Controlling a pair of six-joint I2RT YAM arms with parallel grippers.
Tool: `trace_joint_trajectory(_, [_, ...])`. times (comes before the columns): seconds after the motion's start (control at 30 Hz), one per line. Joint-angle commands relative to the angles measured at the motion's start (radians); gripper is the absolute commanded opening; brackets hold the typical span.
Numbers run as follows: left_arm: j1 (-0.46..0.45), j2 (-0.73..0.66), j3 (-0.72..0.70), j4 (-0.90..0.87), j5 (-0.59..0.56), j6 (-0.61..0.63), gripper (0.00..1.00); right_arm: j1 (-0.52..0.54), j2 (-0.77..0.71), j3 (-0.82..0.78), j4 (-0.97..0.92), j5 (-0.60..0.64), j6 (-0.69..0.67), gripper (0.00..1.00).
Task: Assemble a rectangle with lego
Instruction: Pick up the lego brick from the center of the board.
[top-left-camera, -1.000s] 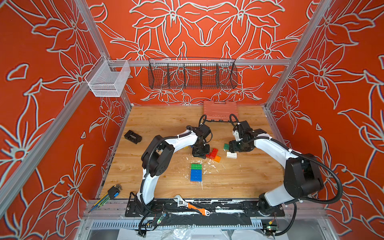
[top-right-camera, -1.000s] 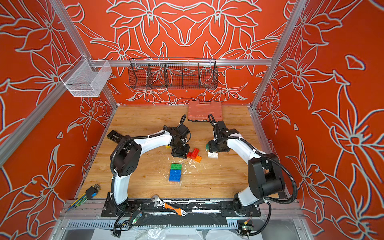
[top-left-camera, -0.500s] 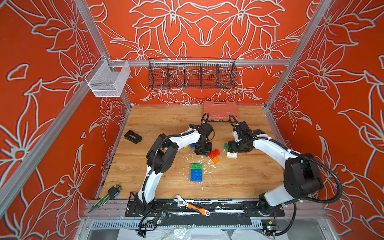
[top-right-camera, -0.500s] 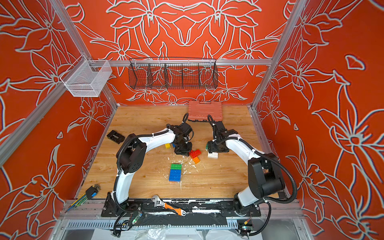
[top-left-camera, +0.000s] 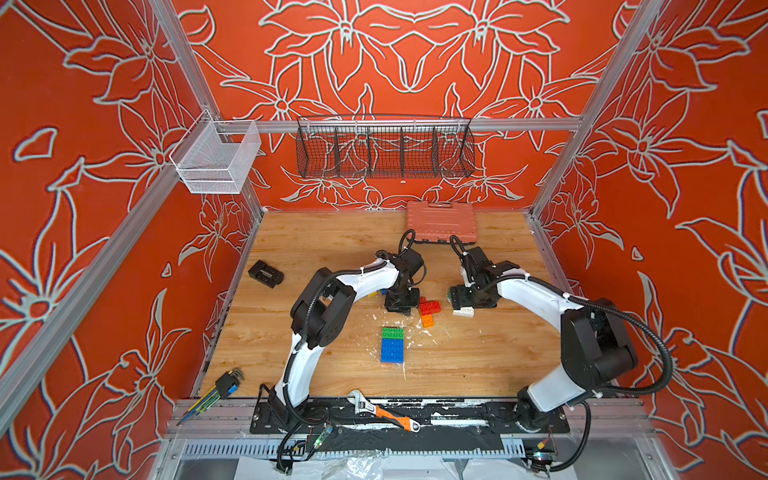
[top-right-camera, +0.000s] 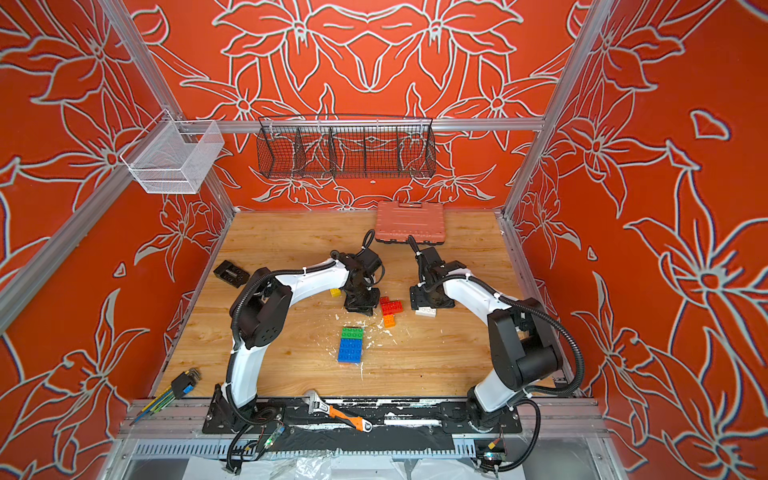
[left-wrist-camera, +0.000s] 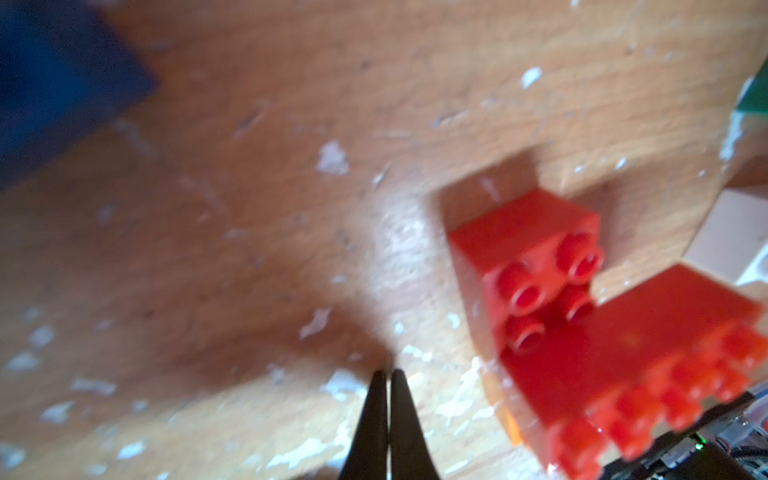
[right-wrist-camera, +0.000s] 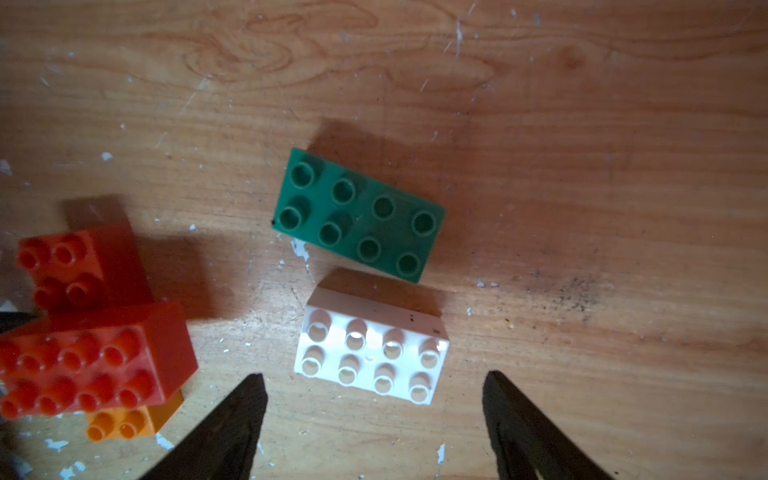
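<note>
The lego lies mid-table. A lime brick joined to a blue slab (top-left-camera: 392, 345) (top-right-camera: 351, 345) sits near the front. Behind it, two red bricks (top-left-camera: 430, 307) (right-wrist-camera: 91, 361) rest over an orange one (top-left-camera: 427, 321) (right-wrist-camera: 124, 424). My left gripper (top-left-camera: 401, 305) (left-wrist-camera: 385, 374) is shut and empty, tips on the wood just left of the red bricks (left-wrist-camera: 540, 282). My right gripper (top-left-camera: 473, 297) (right-wrist-camera: 374, 382) hangs open over the white brick (top-left-camera: 463, 311) (right-wrist-camera: 374, 353), not touching it. A dark green brick (right-wrist-camera: 359, 216) lies right beyond the white one. A yellow brick (top-left-camera: 371, 294) shows behind the left arm.
A salmon-pink ribbed case (top-left-camera: 442, 222) stands at the back of the table. A black block (top-left-camera: 266, 273) lies at the left. A wrench (top-left-camera: 382, 413) and hex keys (top-left-camera: 216, 388) rest on the front rail. White flecks litter the wood around the bricks.
My left arm has stayed in much the same place. The right arm has moved a little to the left, over the white brick.
</note>
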Motion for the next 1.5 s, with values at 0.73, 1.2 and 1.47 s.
trace_joint_trajectory(0.73, [0.041, -0.179, -0.157, 0.098, 0.005, 0.034, 0.03, 0.005, 0.080, -0.004, 0.022, -0.006, 0.204, 0.82])
trace_joint_trajectory(1.2, [0.055, -0.200, -0.189, 0.123, 0.028, 0.045, 0.04, 0.039, 0.114, 0.005, 0.017, 0.046, 0.227, 0.72])
trace_joint_trajectory(1.47, [0.058, -0.218, -0.196, 0.122, 0.027, 0.048, 0.05, 0.047, 0.141, 0.026, 0.003, 0.063, 0.204, 0.63])
